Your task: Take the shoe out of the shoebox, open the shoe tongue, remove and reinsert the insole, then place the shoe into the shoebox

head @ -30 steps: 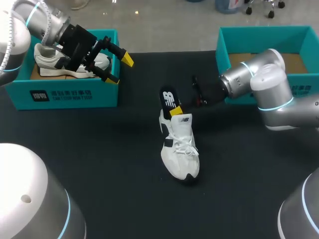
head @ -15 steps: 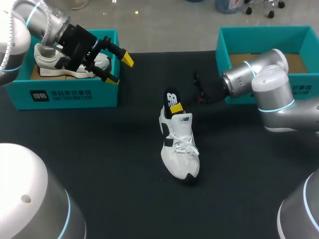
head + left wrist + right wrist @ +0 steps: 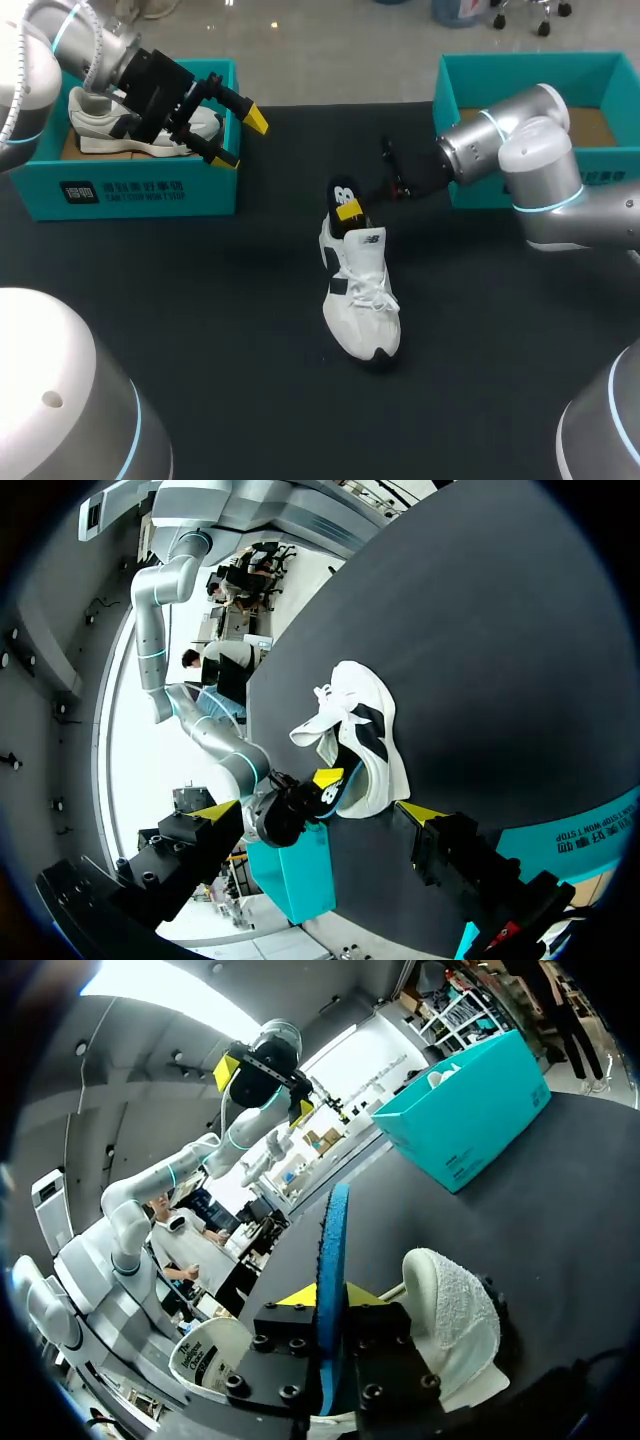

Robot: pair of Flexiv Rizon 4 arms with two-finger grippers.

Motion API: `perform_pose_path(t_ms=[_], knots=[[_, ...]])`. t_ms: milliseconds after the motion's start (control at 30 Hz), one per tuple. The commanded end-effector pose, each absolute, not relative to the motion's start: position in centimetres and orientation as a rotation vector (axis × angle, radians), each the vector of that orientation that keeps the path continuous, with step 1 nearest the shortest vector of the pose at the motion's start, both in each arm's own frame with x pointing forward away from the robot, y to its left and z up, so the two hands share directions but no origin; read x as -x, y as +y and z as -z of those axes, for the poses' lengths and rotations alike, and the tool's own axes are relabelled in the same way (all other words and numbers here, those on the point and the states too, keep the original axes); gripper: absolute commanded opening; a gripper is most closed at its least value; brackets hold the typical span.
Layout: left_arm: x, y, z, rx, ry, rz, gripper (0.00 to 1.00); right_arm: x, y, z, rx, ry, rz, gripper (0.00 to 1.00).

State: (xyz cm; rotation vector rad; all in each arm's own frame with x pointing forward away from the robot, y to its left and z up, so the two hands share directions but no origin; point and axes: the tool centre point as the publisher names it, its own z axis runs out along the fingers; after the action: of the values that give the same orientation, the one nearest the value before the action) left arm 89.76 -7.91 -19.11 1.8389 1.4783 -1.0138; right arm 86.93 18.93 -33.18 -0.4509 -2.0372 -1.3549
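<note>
A white shoe point(image 3: 362, 295) lies on the black table, toe toward me. A black insole point(image 3: 343, 195) stands up out of its heel opening. My right gripper point(image 3: 349, 212) is shut on the insole; in the right wrist view the insole's blue edge point(image 3: 331, 1260) runs between the two yellow tips, with the shoe's heel point(image 3: 450, 1320) beside them. My left gripper point(image 3: 240, 138) hangs open and empty over the front corner of the left shoebox point(image 3: 140, 190). In the left wrist view the shoe point(image 3: 350, 742) lies well ahead of my left gripper point(image 3: 318, 815).
The left teal box holds a second white shoe point(image 3: 140, 128). An open teal shoebox point(image 3: 520, 70) with a bare cardboard floor stands at the back right, behind my right arm point(image 3: 500, 150). It also shows in the left wrist view as the teal box point(image 3: 295, 875).
The insole shifted slightly right over the shoe's heel, the right gripper moved slightly back, and the right forearm swung a little farther back. The left arm stayed still.
</note>
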Motion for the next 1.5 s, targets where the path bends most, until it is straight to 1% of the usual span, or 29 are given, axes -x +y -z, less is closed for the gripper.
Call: perform_pose_path(t_ms=[33,667,700,733,767,800,867,1000,1033,1067,1100,1367,1500], knots=[[-89.8,-7.9,19.1,-1.842,1.479,1.012,1.0,-87.1,19.2,33.8,0.443,-2.024,1.33,0.0],[-89.8,-7.9,19.1,-1.842,1.479,1.012,1.0,-83.9,19.3,35.5,0.477,-1.992,1.233,0.0],[-89.8,-7.9,19.1,-1.842,1.479,1.012,1.0,-83.9,19.4,35.5,0.477,-1.99,1.234,0.01],[-89.8,-7.9,19.1,-1.842,1.479,1.012,1.0,-83.9,19.5,35.5,0.476,-1.989,1.235,0.11],[-89.8,-7.9,19.1,-1.842,1.479,1.012,1.0,-83.9,19.6,35.4,0.475,-1.988,1.238,0.25],[-89.8,-7.9,19.1,-1.842,1.479,1.012,1.0,-84.0,19.6,35.2,0.473,-1.989,1.242,0.34],[-89.8,-7.9,19.1,-1.842,1.479,1.012,1.0,-84.3,19.6,34.9,0.468,-1.996,1.25,0.44],[-89.8,-7.9,19.1,-1.842,1.479,1.012,1.0,-85.0,19.4,34.1,0.457,-2.017,1.269,0.5],[-89.8,-7.9,19.1,-1.842,1.479,1.012,1.0,-85.2,19.4,33.8,0.453,-2.024,1.274,0.54],[-89.8,-7.9,19.1,-1.842,1.479,1.012,1.0,-85.4,19.4,33.6,0.45,-2.031,1.278,0.56],[-89.8,-7.9,19.1,-1.842,1.479,1.012,1.0,-85.6,19.4,33.4,0.445,-2.036,1.283,0.57],[-89.8,-7.9,19.1,-1.842,1.479,1.012,1.0,-86.7,19.4,32.5,0.417,-2.065,1.287,0.5],[-89.8,-7.9,19.1,-1.842,1.479,1.012,1.0,-86.7,19.4,32.5,0.413,-2.07,1.282,0.48]])
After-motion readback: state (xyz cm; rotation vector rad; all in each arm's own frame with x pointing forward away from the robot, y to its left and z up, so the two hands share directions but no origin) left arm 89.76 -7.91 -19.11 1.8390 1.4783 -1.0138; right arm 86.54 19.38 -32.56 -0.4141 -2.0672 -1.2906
